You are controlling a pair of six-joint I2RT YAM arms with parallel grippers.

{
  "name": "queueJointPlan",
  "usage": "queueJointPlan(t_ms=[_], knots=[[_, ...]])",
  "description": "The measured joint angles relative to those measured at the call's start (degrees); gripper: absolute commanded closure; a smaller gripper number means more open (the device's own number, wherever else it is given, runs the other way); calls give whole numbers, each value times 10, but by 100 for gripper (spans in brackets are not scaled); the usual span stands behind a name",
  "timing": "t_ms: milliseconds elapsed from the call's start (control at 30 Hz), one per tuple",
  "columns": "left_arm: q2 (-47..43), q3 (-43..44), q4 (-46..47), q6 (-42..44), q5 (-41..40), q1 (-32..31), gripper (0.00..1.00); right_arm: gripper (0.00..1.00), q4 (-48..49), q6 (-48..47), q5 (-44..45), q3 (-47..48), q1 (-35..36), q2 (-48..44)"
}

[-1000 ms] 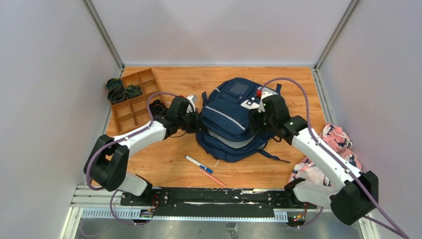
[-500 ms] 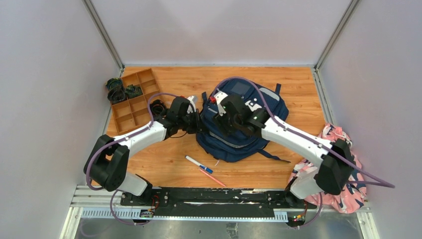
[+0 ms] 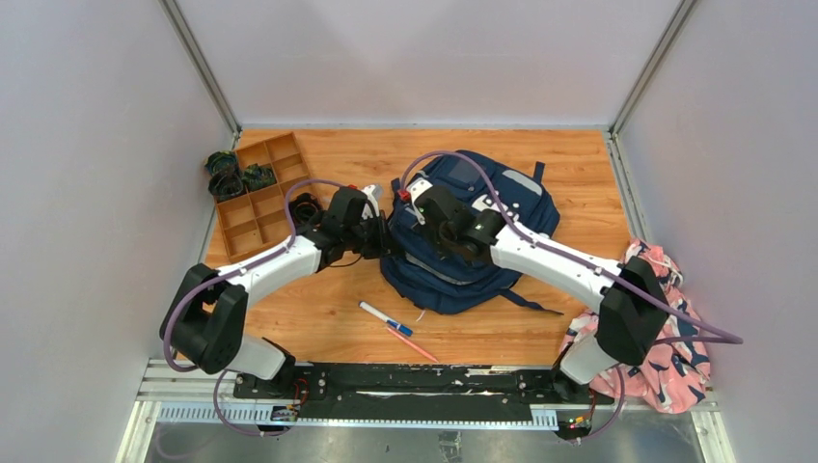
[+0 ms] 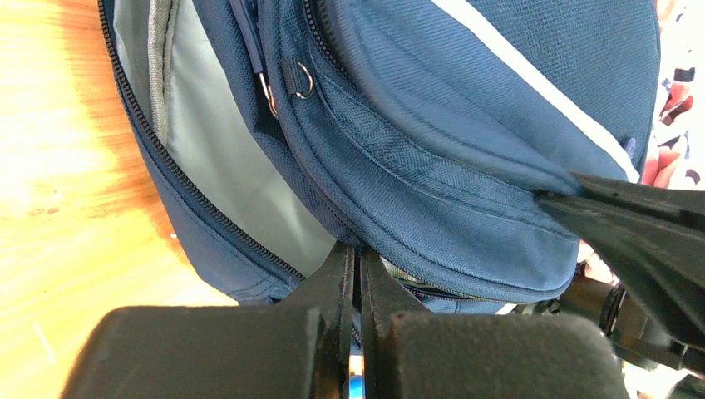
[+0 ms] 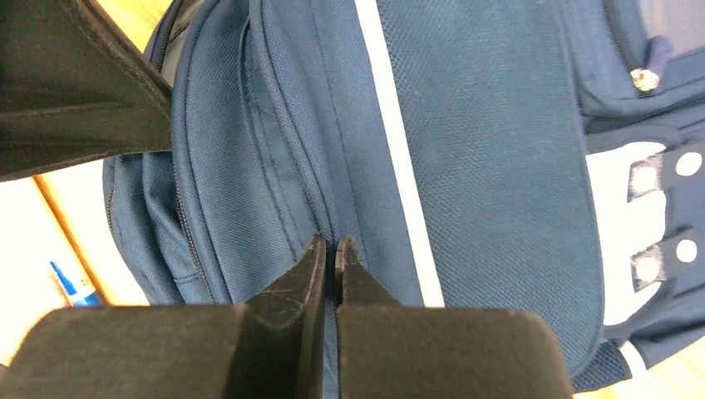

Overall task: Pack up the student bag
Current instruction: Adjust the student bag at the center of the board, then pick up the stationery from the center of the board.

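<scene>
Top external view shows the right arm (image 3: 550, 262) lying across the student bag (image 3: 529, 198) and covering much of its front. Where either arm's fingertips meet the cloth is too small to make out from there. The bag lies flat at about the middle of the wooden table (image 3: 318, 299), its grey square panel toward the far edge. A white-and-blue marker (image 3: 386, 318) and an orange pen (image 3: 413, 344) lie just beside each other, near the bag's near edge. A pink-and-navy cloth bundle (image 3: 666, 371) at the table's right edge is partly hidden behind the right arm's base. The dark items in the wooden compartment tray (image 3: 253, 198) at far left cannot be identified.

In the left wrist view, the left end effector (image 4: 355, 253) sits at the bag's left side, just beside an open zip with pale grey lining behind it. Its fingers are pressed together with only a sliver between, and the tips pinch the bag's cloth at a seam under the bulging front pocket. The bag is cut off at the top.

In the right wrist view, the right end effector (image 5: 328, 243) is squeezed nearly closed. Its tips rest on a piped ridge of the front pocket, just left of the light grey stripe. Whether any cloth is caught between them cannot be told. The left end effector's dark body fills the upper left corner.
</scene>
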Motion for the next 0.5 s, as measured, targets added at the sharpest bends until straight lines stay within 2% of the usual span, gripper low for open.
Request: queueJointPlan(t_ms=[167,467,500], knots=[[-2,0,-7,11,-6,0,100,100,-1,-1,-1,3,-3,-37],[-15,2,-25,34,-17,0,100,100,-37,14,-101,57,-73,-68],[-15,3,-28,37,-19,0,94,100,-41,17,-107,57,-77,-68]])
